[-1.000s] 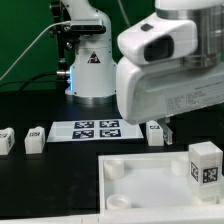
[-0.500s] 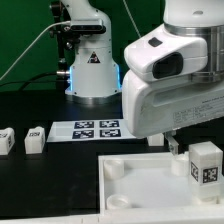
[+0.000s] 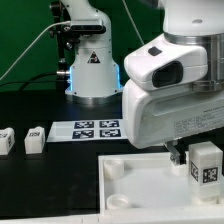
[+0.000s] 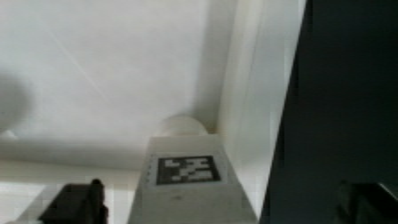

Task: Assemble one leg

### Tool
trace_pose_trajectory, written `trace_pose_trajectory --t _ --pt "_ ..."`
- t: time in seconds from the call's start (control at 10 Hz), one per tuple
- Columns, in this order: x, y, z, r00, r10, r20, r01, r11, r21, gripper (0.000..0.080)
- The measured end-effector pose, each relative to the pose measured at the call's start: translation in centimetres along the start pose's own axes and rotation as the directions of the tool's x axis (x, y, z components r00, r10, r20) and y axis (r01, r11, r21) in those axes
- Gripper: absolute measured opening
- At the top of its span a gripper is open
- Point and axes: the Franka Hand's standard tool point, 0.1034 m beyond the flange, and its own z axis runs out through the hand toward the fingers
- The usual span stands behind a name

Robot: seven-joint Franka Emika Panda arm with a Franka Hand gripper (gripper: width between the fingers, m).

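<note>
A leg, a white block with a square tag, stands upright on the large white panel at the exterior view's right. My gripper is right beside it, mostly hidden under the arm's white hand. In the wrist view the same leg rises between my two dark fingertips, which stand wide apart on either side without touching it. The gripper is open. Two more legs lie on the black table at the exterior view's left.
The marker board lies flat behind the panel. The robot base stands at the back. The panel has round corner sockets near its left edge.
The arm has moved toward the exterior view's right and lower, bringing the gripper next to the leg on the panel. It now hides the leg that lay by the marker board.
</note>
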Motion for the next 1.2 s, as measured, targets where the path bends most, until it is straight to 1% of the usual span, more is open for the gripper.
trace_pose_trajectory --t 0.1,0.3,0.4,0.5,0.7,0.8,0.9,1.0,1.1,1.2 --pt "0.0 0.0 0.0 1.000 -0.001 -0.001 0.001 1.000 0.000 0.0649" --pt "0.0 0.0 0.0 1.000 0.000 -0.001 0.000 1.000 0.000 0.0398" --pt "0.0 0.1 0.0 1.000 0.001 -0.002 -0.001 1.000 -0.001 0.0398" --pt "0.0 0.2 0.0 1.000 0.002 -0.001 -0.002 1.000 -0.001 0.0315" --pt "0.0 0.2 0.0 1.000 0.019 -0.001 -0.019 1.000 0.000 0.0315" --pt "0.0 0.4 0.1 1.000 0.032 -0.001 -0.032 0.999 0.006 0.0315" --pt "0.1 0.9 0.2 0.996 0.088 -0.001 -0.088 0.996 0.011 0.0315" --pt "0.0 1.3 0.3 0.965 0.261 0.006 -0.261 0.965 0.023 0.0297" --pt "0.1 1.3 0.3 0.910 0.415 0.015 -0.415 0.909 0.043 0.0297" --pt "0.1 1.2 0.3 0.860 0.510 0.019 -0.511 0.858 0.048 0.0294"
